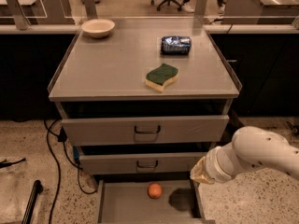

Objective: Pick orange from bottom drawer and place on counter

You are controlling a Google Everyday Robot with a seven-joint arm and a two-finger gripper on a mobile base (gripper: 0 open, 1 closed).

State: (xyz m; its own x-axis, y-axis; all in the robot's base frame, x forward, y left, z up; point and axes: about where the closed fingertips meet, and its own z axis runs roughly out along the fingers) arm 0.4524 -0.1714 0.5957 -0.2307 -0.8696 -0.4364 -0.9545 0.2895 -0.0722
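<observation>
The orange [155, 190] sits alone on the flat floor of the bottom drawer [126, 206], which is pulled out under the 2 closed drawers, the orange near its back and roughly in the middle. It looks like a light, firm fruit with smooth skin, so it should take a moderate squeeze without bruising. But it is round and will likely roll on that bare metal if nudged from 1 side. The safest hold looks like a pinch straight across its widest part, coming from above, so both contacts land level and it cannot squirt out. Over on the right, the white arm [257, 155] reaches in low from the right edge, forearm slanting down and to the left. The hand [200, 171] at its tip hangs just above the drawer's right wall, level with the front of the second drawer. It is to the right of the orange and apart from it, touching nothing that shows. Whether the hand is spread or pressed together cannot be told from here. It holds nothing visible. Up above, the tabletop [117, 64] carries a green sponge [161, 77], a cream bowl [98, 27] and a blue packet [175, 45], with open grey surface between them for a landing.
</observation>
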